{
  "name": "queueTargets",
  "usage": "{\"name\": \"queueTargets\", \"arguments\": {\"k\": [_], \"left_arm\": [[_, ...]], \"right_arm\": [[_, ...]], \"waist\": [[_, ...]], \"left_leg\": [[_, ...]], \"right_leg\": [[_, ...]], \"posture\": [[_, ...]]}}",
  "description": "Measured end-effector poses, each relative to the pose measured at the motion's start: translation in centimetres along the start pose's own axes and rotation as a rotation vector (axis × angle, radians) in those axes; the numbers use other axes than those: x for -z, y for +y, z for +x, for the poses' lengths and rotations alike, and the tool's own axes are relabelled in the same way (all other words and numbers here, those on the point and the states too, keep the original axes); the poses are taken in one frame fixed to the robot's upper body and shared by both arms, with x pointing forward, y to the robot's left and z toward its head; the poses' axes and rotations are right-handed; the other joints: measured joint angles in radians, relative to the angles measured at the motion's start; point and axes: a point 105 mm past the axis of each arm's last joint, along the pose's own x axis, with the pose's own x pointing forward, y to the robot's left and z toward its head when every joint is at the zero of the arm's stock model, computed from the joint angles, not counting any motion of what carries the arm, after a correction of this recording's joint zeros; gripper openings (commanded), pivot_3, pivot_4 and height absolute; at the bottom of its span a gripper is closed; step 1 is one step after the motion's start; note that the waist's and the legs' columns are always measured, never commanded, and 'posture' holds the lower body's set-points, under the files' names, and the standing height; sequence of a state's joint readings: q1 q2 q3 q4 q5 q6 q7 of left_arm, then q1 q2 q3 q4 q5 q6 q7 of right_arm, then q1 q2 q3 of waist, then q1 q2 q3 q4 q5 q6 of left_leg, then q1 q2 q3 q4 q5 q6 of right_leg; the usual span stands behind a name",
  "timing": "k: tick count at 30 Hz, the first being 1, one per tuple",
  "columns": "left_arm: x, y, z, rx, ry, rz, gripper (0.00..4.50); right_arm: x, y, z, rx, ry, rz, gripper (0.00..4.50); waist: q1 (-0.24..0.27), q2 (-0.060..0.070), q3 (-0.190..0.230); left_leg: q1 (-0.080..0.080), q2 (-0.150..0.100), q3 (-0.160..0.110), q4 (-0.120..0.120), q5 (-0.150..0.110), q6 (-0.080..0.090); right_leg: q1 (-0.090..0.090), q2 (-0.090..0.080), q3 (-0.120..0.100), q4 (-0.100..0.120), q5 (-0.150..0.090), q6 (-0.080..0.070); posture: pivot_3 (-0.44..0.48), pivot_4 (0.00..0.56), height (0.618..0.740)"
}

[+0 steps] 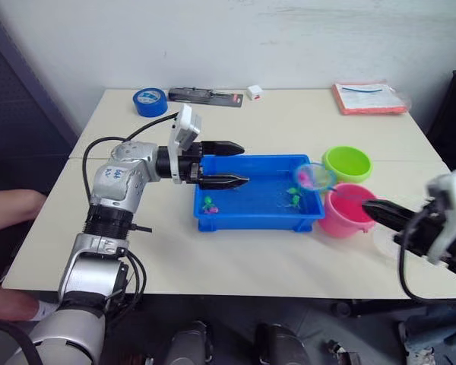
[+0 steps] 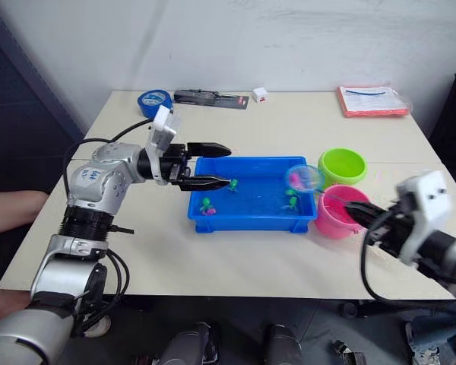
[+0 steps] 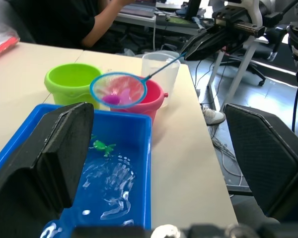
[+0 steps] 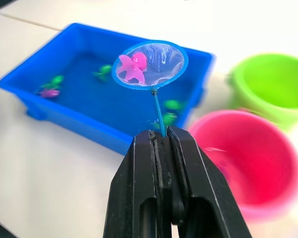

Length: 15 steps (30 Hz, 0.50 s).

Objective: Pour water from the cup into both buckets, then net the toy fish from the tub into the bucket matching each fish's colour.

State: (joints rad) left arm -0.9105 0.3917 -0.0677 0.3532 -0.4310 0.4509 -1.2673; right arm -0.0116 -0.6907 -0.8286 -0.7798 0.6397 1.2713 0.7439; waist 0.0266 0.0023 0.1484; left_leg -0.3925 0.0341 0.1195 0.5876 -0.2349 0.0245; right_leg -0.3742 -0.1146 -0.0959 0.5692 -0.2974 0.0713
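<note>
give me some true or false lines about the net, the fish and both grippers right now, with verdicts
1. The right gripper is shut on the net handle. True.
2. The net holds a green fish. False: a pink fish lies in the mesh.
3. The left gripper is shut on the tub rim. False: its fingers are open and hold nothing, over the tub's left end.
4. Green fish are still in the tub. True.
5. The net hoop is down inside the green bucket. False: it is raised over the tub's right end, near the pink bucket.
6. A clear cup stands by the pink bucket. True.
</note>
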Motion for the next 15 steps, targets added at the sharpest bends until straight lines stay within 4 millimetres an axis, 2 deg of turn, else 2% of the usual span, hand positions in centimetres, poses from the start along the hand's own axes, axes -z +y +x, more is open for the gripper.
{"name": "queueTargets", "arguments": {"k": [3,6,10,12,15], "left_arm": [[0.4,-0.2,1.0,0.041,0.008,0.02,4.5],[0.7,-0.2,1.7,0.068,0.03,0.05,4.5],[1.3,0.0,2.6,0.072,0.065,0.086,4.5],[1.3,0.0,2.9,0.087,0.069,0.101,4.5],[1.5,-0.1,3.0,0.106,0.08,0.115,4.5]], "right_arm": [[0.9,-1.1,-2.0,0.086,0.054,-0.031,0.8],[2.0,-1.8,-3.3,0.157,0.14,-0.156,0.8],[1.6,-2.8,-3.9,0.26,0.204,-0.482,0.8],[1.5,-2.7,-3.7,0.263,0.232,-0.633,0.8],[1.3,-2.1,-3.3,0.22,0.304,-0.967,0.8]], "waist": [[0.0,-0.002,0.001],[0.0,-0.002,0.001],[-0.001,-0.002,0.001],[-0.005,-0.002,0.001],[-0.004,-0.002,0.002]], "left_leg": [[-0.002,-0.001,0.0,-0.001,0.0,0.0],[-0.003,-0.002,0.0,0.0,0.0,0.001],[-0.004,-0.002,0.0,0.0,0.0,0.0],[-0.005,-0.002,-0.001,-0.001,0.0,0.0],[-0.006,-0.003,-0.001,-0.001,0.0,0.0]], "right_leg": [[0.002,0.0,0.0,-0.003,0.0,0.0],[0.0,0.001,0.0,-0.003,0.0,0.001],[0.001,0.002,-0.007,-0.008,0.0,0.002],[0.001,0.003,-0.007,-0.012,0.001,0.002],[-0.001,0.003,-0.009,-0.014,0.001,0.003]], "posture": [[0.0,0.15,0.74],[0.0,0.15,0.74],[0.0,0.15,0.74],[0.0,0.15,0.74],[0.0,0.15,0.74]]}}
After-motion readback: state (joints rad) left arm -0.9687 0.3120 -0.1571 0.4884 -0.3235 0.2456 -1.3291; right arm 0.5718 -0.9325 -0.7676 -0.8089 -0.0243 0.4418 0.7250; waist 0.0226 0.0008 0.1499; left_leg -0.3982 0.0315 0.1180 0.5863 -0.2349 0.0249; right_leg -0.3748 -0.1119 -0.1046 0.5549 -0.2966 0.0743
